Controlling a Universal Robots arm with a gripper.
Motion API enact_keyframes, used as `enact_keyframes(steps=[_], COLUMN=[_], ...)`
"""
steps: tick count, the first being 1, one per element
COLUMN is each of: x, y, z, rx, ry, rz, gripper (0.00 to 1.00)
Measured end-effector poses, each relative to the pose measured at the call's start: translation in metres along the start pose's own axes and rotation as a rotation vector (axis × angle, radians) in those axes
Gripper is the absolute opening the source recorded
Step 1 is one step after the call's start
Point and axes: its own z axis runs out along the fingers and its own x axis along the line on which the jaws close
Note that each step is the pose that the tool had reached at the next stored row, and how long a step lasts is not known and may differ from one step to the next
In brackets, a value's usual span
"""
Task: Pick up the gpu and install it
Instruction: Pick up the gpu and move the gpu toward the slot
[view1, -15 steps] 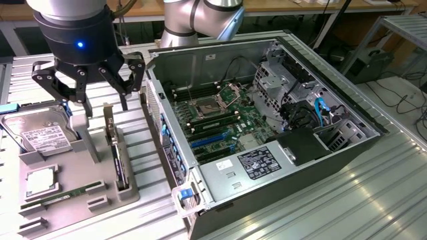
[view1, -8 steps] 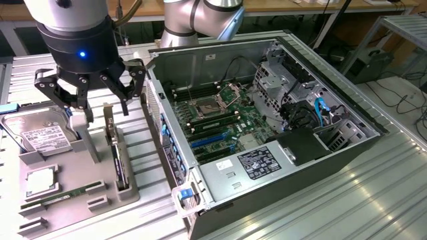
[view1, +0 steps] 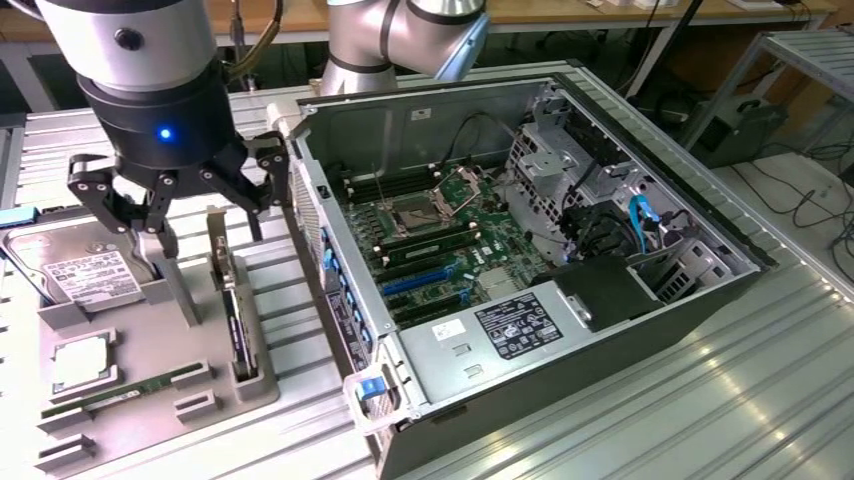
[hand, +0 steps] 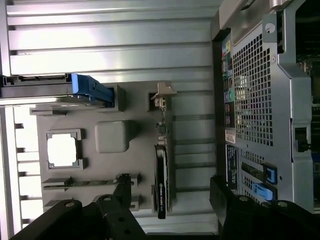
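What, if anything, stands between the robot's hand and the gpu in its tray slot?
Nothing visible does. The open hand hangs above the grey tray, where the gpu stands on edge with its top edge bare. The hard drive and memory stick lie off to one side of it.

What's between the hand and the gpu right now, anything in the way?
Nothing. In the wrist view the open hand looks straight onto the gpu, on edge in its grey tray; the stretch between is bare.
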Motion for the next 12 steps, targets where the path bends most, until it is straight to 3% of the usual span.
enact_keyframes(steps=[3,6,12], x=[0.0,0.0,0.001], y=[-0.0003,-0.0004,-0.0012], z=[0.0065,0.009,0.019], rx=[0.0002,0.007,0.0071], ry=[0.0003,0.0003,0.0013], rz=[-0.003,-0.011,-0.036], gripper=[0.74,0.74,0.74])
